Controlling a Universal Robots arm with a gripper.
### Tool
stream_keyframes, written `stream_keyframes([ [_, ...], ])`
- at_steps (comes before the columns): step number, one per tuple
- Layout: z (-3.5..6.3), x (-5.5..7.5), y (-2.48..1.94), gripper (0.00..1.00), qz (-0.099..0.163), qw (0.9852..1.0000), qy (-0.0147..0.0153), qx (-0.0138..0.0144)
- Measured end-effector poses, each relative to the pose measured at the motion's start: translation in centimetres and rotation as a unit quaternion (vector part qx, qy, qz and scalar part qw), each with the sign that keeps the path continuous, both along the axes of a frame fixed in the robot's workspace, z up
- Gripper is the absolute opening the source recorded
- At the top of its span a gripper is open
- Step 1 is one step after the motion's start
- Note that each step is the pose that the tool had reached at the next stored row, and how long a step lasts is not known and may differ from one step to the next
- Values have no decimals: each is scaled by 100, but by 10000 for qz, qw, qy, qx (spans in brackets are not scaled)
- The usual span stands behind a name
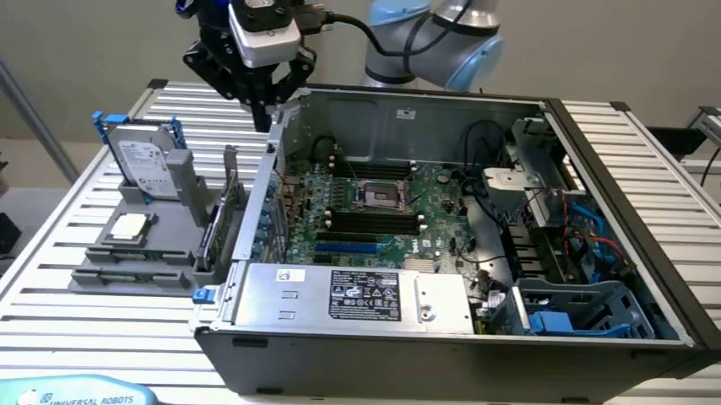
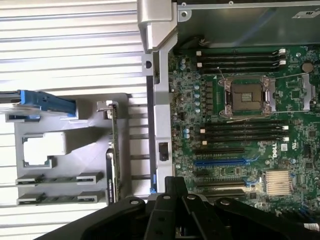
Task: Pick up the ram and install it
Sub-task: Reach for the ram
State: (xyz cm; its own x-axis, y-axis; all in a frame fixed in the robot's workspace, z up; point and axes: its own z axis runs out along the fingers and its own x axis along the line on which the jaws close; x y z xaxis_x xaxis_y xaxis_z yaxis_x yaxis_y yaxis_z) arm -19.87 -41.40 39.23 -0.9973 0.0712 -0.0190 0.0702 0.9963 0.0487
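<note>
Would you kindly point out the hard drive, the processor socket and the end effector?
hard drive (image 1: pixel 143 157), exterior view, its label face.
processor socket (image 1: pixel 380 197), exterior view, its centre.
end effector (image 1: pixel 266 123), exterior view, between its shut fingertips.

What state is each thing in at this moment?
gripper, shut, holding nothing, above the case's edge.
ram, apparently on edge in the grey rack, not gripped.
computer case, open, side panel off.
processor socket, empty.
black memory slots, empty.
hard drive, upright in the rack.
green card, upright in the rack.
</note>
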Motion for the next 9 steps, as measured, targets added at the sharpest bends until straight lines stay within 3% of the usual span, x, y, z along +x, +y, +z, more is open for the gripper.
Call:
stream_keyframes([
  [9, -17, -410, -75, 11, 0, 10000, 0, 0],
])
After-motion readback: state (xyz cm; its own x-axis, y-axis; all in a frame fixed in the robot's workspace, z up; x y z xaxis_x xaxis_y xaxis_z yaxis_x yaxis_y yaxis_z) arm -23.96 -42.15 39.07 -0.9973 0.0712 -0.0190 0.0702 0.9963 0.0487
